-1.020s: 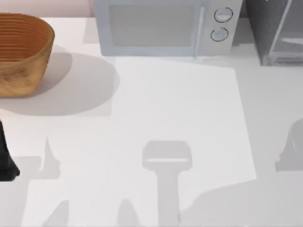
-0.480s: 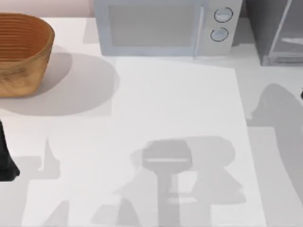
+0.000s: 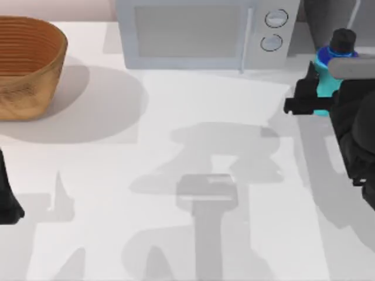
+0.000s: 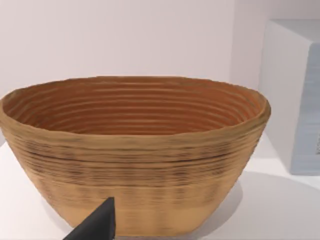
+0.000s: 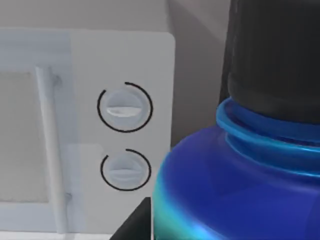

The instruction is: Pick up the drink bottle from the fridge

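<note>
The drink bottle [image 3: 328, 69], blue with a cyan lower part and a black cap, stands upright in my right gripper [image 3: 315, 97], which is shut on its cyan part. It hangs at the table's far right, just in front of the dark grey fridge [image 3: 319, 20] and beside the microwave's knob end. My right arm covers only the lower front part of the fridge. Up close in the right wrist view, the bottle [image 5: 235, 195] and its cap [image 5: 275, 55] sit before the microwave's knobs [image 5: 125, 107]. My left gripper [image 3: 7, 202] is parked at the table's left edge.
A light grey microwave [image 3: 193, 32] stands at the back centre. A woven basket [image 3: 26, 64] sits at the back left, seen close in the left wrist view as the basket [image 4: 135, 150]. Arm shadows lie across the white table [image 3: 193, 111].
My right arm has come into view from the right with the bottle in its gripper; earlier only its shadow showed. The left arm has not moved.
</note>
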### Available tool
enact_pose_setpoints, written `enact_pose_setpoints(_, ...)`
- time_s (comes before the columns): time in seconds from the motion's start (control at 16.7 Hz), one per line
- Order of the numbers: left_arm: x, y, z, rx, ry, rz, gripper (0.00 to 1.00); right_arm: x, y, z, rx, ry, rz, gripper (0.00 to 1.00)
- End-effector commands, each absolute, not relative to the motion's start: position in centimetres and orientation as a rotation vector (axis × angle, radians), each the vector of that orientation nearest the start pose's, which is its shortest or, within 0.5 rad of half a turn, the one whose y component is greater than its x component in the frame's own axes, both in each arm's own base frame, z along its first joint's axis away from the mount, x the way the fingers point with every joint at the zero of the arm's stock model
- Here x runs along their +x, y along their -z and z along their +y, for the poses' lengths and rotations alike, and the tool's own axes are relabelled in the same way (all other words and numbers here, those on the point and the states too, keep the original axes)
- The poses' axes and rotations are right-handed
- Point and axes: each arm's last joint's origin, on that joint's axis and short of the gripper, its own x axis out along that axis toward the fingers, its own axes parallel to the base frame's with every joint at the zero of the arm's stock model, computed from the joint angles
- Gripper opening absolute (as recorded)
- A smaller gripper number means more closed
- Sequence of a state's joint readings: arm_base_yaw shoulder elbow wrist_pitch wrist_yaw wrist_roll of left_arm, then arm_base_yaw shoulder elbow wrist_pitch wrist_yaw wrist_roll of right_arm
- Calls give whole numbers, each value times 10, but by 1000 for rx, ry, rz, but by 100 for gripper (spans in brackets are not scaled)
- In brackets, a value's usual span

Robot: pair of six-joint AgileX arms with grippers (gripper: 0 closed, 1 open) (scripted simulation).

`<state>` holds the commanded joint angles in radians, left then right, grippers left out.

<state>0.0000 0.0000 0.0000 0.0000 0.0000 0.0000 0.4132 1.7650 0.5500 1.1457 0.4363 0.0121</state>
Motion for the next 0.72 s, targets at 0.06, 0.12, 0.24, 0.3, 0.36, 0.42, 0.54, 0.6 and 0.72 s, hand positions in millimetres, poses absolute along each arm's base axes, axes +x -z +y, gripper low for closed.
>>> enact_pose_setpoints(0.06,106,-160,-1,0,0,0,100,297,-135,123,-26,4,47,0)
enact_pose_setpoints(0.12,106,-160,-1,0,0,0,100,302,-128,130,-21,3,36,0)
enact_pose_setpoints(0.24,106,-160,-1,0,0,0,100,308,-117,142,-11,2,15,0)
enact_pose_setpoints(0.3,106,-160,-1,0,0,0,100,310,-113,146,-7,2,6,0)
enact_pose_setpoints(0.36,106,-160,-1,0,0,0,100,311,-110,148,-3,2,-1,0)
enact_pose_setpoints(0.42,106,-160,-1,0,0,0,100,312,-109,150,-1,2,-5,0)
enact_pose_setpoints(0.54,106,-160,-1,0,0,0,100,312,-109,150,-1,2,-5,0)
enact_pose_setpoints(0.6,106,-160,-1,0,0,0,100,312,-109,150,-1,2,-5,0)
enact_pose_setpoints(0.72,106,-160,-1,0,0,0,100,312,-109,148,-2,4,0,0)
